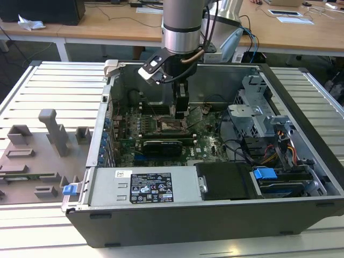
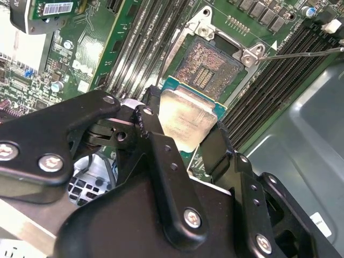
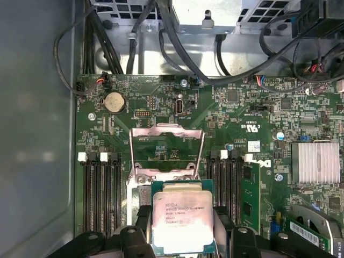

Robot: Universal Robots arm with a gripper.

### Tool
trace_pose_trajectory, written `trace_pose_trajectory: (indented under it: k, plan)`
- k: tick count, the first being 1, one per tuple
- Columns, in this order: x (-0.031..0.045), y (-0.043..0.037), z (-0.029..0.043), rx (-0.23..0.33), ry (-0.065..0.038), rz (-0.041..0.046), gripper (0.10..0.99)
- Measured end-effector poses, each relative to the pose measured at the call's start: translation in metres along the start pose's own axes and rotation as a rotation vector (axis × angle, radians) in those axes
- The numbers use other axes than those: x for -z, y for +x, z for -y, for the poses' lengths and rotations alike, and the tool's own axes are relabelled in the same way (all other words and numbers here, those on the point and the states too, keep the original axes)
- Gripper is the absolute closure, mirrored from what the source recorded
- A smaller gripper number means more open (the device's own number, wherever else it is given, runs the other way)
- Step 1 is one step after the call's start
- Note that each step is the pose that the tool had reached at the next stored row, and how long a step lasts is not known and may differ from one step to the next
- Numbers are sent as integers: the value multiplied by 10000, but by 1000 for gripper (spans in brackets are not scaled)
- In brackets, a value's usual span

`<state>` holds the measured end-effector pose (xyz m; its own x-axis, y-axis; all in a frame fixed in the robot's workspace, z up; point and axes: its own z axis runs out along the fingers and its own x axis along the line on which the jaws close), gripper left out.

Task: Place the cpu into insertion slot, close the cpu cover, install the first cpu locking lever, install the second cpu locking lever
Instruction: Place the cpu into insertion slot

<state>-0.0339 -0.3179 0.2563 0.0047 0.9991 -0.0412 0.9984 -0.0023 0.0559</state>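
cpu (image 3: pixel 181 217): flat square chip with a dull silver top and thin green rim. It is clamped by two opposite edges between the fingers of the gripper (image 2: pixel 183 128), printed side up, tilted over one edge of the slot and not seated.
insertion slot (image 2: pixel 207 62): square socket with a dark frame, its tan-gold contact field bare. It sits on the motherboard (image 3: pixel 242 113) between two banks of long memory slots.
cpu cover (image 3: pixel 166 130): thin metal frame with a large window, swung open at the slot's edge.
locking lever (image 2: pixel 303 52): thin metal rod reaching out from a socket corner.
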Motion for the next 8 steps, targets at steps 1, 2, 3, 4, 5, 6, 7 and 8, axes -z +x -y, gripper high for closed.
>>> trace_pose_trajectory:
  k: [1, 2, 3, 4, 5, 6, 7, 8]
  plan:
    - [-9, 0, 0, 0, 0, -1, 541]
    - [-19, 1, 1, 0, 0, 0, 541]
    - [-32, 1, 2, -1, 0, 0, 541]
    - [-45, 3, 3, -1, 1, 0, 541]
    - [-59, 6, 7, -4, 1, 0, 541]
    - [-71, 13, 14, -1, 2, 1, 541]
    - [-81, 22, 28, 0, 1, 0, 541]
    - [-87, 27, 45, 0, 1, -1, 541]
